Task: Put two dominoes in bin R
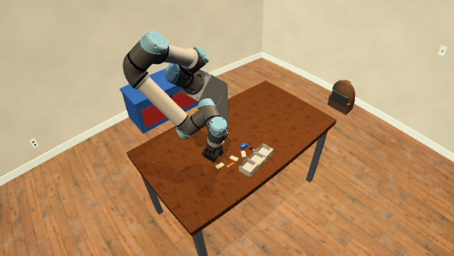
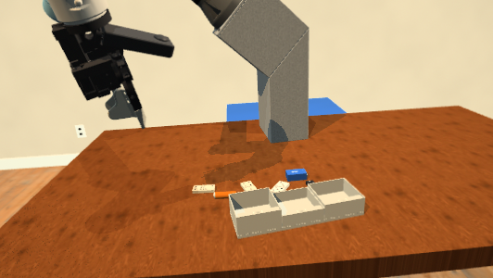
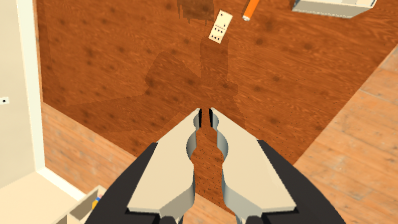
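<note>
A domino lies flat on the table, apart from the bins. A second domino and a third domino lie nearer the bins. Three joined pale bins stand upright in a row; their letters cannot be read. No domino shows inside them; part of their floors is hidden. My gripper is shut with nothing between the fingertips. It hangs above the table, to the side of the first domino away from the bins.
An orange stick lies between the first domino and the bins. A blue box and a small black thing lie behind the bins. The grey robot pedestal stands at the table's far side.
</note>
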